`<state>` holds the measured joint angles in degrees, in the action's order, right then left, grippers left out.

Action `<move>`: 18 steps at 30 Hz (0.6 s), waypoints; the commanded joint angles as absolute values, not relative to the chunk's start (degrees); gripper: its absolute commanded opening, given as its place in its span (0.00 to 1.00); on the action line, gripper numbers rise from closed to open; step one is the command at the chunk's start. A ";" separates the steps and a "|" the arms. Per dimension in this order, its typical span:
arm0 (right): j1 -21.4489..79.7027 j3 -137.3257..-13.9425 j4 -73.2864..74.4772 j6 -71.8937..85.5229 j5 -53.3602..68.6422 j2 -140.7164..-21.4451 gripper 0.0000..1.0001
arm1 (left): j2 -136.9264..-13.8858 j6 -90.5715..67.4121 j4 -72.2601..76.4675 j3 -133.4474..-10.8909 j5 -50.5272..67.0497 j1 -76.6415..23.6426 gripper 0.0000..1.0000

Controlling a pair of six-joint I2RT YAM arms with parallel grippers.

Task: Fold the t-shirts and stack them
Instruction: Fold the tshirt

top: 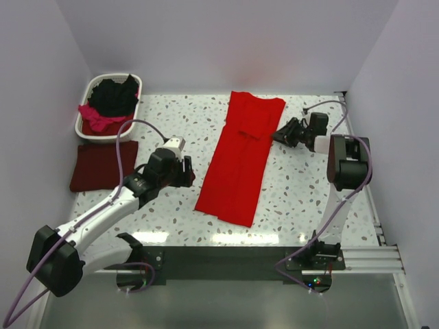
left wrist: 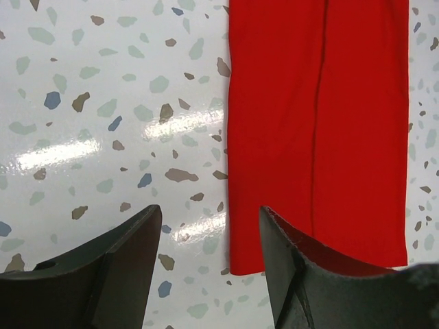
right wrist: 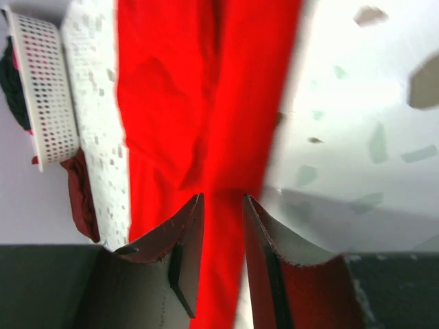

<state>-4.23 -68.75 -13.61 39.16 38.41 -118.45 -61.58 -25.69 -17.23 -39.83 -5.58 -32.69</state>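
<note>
A bright red t-shirt (top: 241, 157), folded lengthwise into a long strip, lies flat in the middle of the table. A folded dark maroon t-shirt (top: 103, 165) lies at the left. Black (top: 113, 96) and magenta-pink (top: 96, 118) shirts sit in the basket. My left gripper (top: 188, 171) is open and empty just left of the red shirt's lower edge; its wrist view (left wrist: 209, 226) shows the shirt's near corner (left wrist: 315, 123) between its fingertips. My right gripper (top: 278, 135) is closing, nearly shut, at the shirt's upper right edge, jaws over red cloth (right wrist: 171, 103).
A white plastic laundry basket (top: 84, 116) stands at the back left corner; it also shows in the right wrist view (right wrist: 48, 89) with the maroon shirt (right wrist: 82, 199) beside it. White walls enclose the speckled table (top: 302, 192) on three sides.
</note>
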 commanded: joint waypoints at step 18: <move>-1.94 -64.50 -12.56 36.91 39.98 -107.83 0.32 | -68.29 -29.44 -15.56 -38.67 3.95 -32.43 0.61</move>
<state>-4.49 -64.03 -7.22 34.54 35.79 -107.85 -68.58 -27.88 -17.39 -39.16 1.93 -32.69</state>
